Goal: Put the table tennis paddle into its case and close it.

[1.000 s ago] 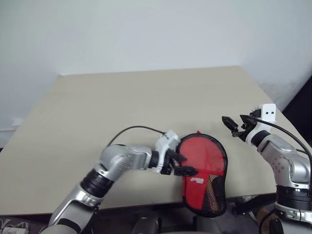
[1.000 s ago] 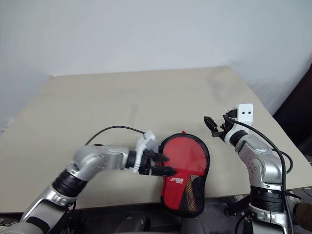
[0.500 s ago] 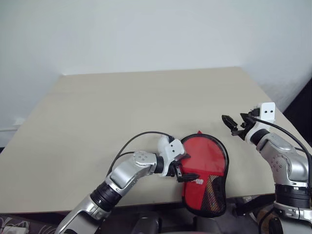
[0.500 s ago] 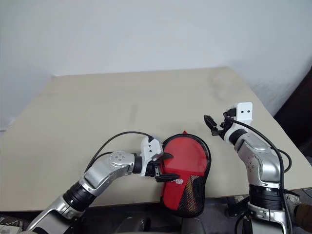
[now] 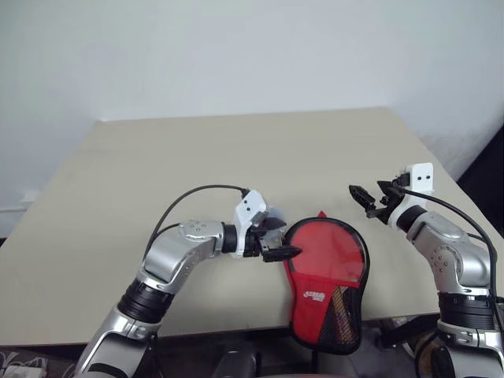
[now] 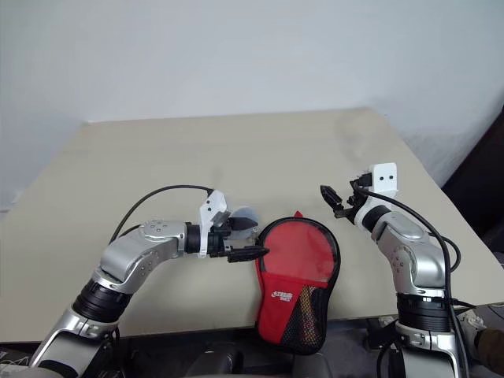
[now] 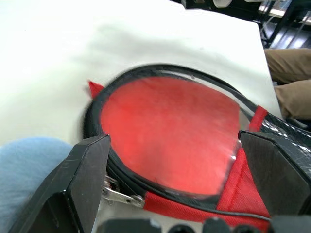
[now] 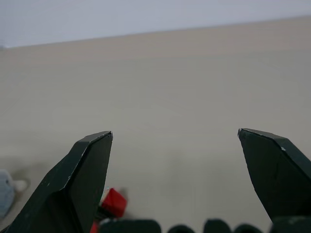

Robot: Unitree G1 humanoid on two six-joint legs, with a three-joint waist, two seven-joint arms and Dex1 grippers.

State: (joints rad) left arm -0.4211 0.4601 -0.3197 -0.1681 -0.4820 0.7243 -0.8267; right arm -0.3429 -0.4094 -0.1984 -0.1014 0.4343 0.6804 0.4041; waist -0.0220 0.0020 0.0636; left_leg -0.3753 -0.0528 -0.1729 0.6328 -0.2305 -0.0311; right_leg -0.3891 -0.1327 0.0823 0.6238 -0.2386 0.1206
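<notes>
Left end effector (image 5: 274,239), wide open and empty, has lifted back off the closed-looking case (image 5: 326,276) on the tabletop (image 5: 197,165), while the right end effector (image 5: 364,200) hovers open, suggesting the task is nearly done.

A red soft paddle-shaped case (image 6: 298,268) with black edging and a mesh pocket lies at the near edge of the beige table (image 6: 197,157), overhanging it. The left gripper (image 6: 242,239), fingers spread, hovers beside its rim near a small grey-blue lump (image 6: 246,213). The right gripper (image 6: 334,201), also spread, hangs above the table well apart.
</notes>
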